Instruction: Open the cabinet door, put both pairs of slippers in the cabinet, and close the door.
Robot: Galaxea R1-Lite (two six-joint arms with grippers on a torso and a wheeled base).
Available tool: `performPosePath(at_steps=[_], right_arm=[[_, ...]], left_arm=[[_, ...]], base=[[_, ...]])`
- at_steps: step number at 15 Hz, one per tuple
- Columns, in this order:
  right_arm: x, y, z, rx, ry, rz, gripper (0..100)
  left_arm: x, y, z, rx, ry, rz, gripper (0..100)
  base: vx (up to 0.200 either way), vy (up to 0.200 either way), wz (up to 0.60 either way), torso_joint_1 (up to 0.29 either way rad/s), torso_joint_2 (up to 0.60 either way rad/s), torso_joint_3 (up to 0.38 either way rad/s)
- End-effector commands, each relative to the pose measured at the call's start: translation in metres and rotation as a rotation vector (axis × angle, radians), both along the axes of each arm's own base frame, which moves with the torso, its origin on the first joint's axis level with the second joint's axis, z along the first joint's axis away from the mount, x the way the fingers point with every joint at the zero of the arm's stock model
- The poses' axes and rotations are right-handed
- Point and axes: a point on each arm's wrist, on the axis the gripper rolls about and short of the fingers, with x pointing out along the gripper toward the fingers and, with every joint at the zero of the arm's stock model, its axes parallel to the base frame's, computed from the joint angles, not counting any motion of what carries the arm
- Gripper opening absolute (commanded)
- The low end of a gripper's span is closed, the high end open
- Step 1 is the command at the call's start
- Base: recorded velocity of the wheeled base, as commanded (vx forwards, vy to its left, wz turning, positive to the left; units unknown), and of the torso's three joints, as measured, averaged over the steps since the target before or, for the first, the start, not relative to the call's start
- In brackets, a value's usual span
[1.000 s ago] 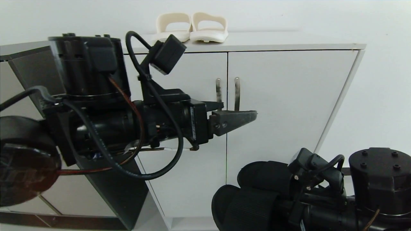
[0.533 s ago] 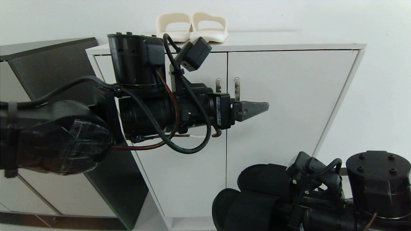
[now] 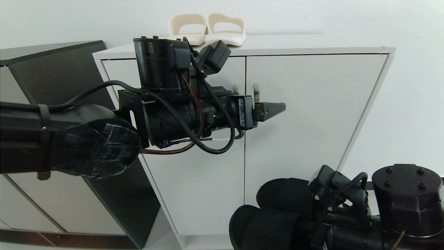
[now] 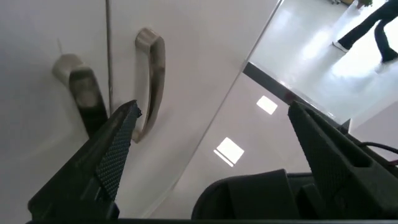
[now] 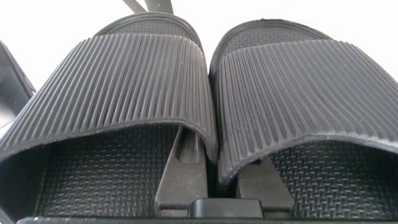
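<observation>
1. Opening the cabinet (image 3: 312, 104) door is the step in hand: both doors are shut.
2. Your left gripper (image 3: 275, 108) hovers at the two door handles (image 3: 256, 91), its fingers spread apart and holding nothing.
3. Your right gripper (image 5: 217, 174) sits low before the cabinet, clamped on the black slippers (image 3: 274, 208) and pinching their adjoining sides together.
4. The cream slippers (image 3: 208, 29) rest on the cabinet top, against the wall.
5. The next move, as I judge it, calls for a handle between the open fingers. Then close and pull outward.

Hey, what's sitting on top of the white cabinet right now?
A cream pair of slippers, side by side near the wall, on the cabinet top. The left arm covers part of the top in front of them.
</observation>
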Motion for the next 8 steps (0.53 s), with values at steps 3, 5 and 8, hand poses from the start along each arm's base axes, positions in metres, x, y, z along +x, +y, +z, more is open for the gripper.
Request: performPosePath(at_steps=[3,5,8], right_arm=[[0.0,0.0,-0.001,-0.004,0.003,0.001,0],[0.0,0.0,-0.002,-0.005,0.004,0.001,0],[0.0,0.0,-0.002,-0.006,0.006,0.0,0]], left_arm=[[0.015,-0.009,-0.007,0.008,0.009,0.02,100],[0.019,-0.013,-0.009,0.009,0.01,0.018,100],[0.021,-0.015,-0.01,0.0,0.02,0.014,0]], base=[[0.0,0.0,0.0,0.0,0.0,0.0],[0.0,0.0,0.0,0.0,0.0,0.0],[0.0,0.0,0.0,0.0,0.0,0.0]])
